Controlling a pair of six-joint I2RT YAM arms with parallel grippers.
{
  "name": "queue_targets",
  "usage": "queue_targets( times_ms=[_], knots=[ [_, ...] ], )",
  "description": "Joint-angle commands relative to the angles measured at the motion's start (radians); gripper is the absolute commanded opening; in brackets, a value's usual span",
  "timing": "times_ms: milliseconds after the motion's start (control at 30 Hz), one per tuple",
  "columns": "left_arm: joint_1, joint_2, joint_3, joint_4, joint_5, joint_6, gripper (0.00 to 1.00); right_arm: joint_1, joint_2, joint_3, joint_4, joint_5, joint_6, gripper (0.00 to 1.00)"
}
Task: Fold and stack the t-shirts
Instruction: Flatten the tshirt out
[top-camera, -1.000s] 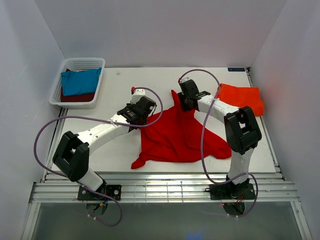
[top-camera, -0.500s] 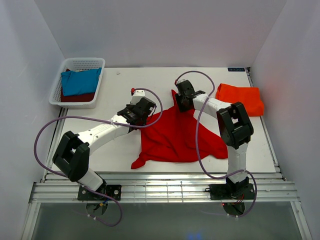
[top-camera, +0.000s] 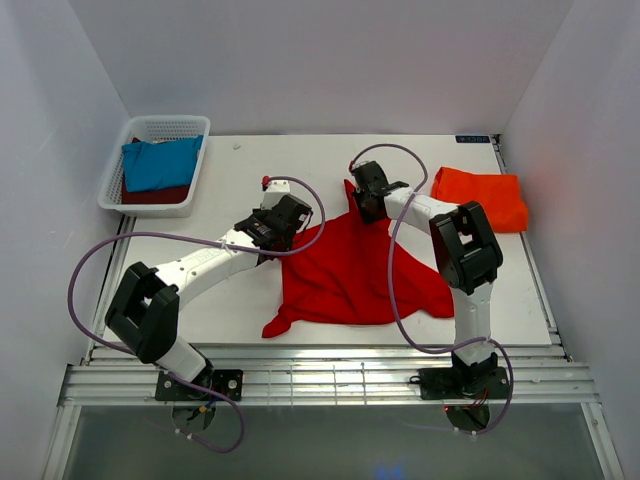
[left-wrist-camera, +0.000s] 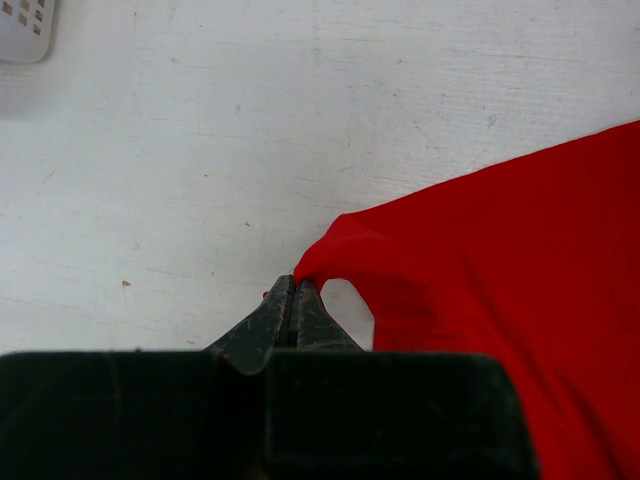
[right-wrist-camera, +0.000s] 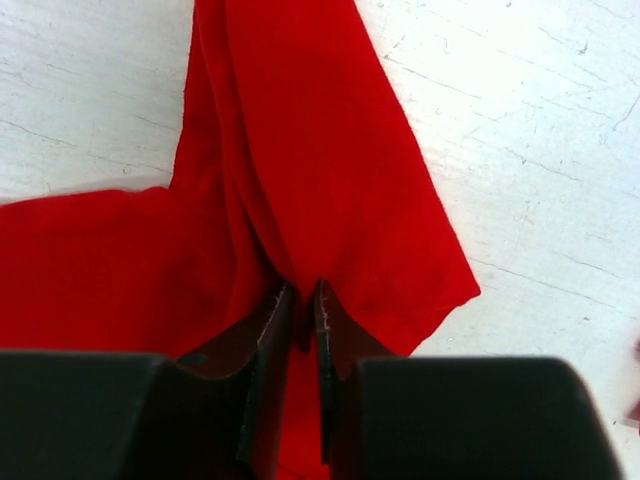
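While flat, red t-shirt (top-camera: 350, 265), sleeve (right-wrist-camera: 330, 150) far-pointing

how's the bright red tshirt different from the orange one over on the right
The red t-shirt lies spread and rumpled in the middle; the orange-red t-shirt is folded into a compact rectangle near the right edge. The left tool and right tool each pinch the red t-shirt; no tool holds the orange-red t-shirt. Both are plain cloth on the white table.

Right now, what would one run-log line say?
left hand: pinches red t-shirt edge | right hand: pinches its far end | orange-red t-shirt: folded, right side
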Motion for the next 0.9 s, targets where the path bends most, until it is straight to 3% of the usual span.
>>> queue_targets(
  times_ms=[0,33,67,467,867],
  knots=[
    [0.006,-0.04,-0.005,-0.003,-0.003,-0.007,0.0,-0.01,0.006,0.03,0.008,-0.003,-0.004,0.17],
    [0.006,-0.04,-0.005,-0.001,-0.011,-0.007,0.0,-0.01,0.001,0.031,0.001,0.015,-0.004,0.09],
    [0.008,-0.038,-0.004,-0.001,-0.017,-0.005,0.0,-0.01,-0.014,0.03,-0.006,0.026,-0.002,0.08],
    [0.039,-0.02,0.07,-0.035,-0.048,0.001,0.0,-0.026,-0.19,0.134,-0.173,0.144,-0.077,0.11],
    [0.039,-0.059,0.053,-0.037,-0.042,-0.002,0.0,-0.042,-0.031,0.091,-0.168,0.006,-0.051,0.11]
  ],
)
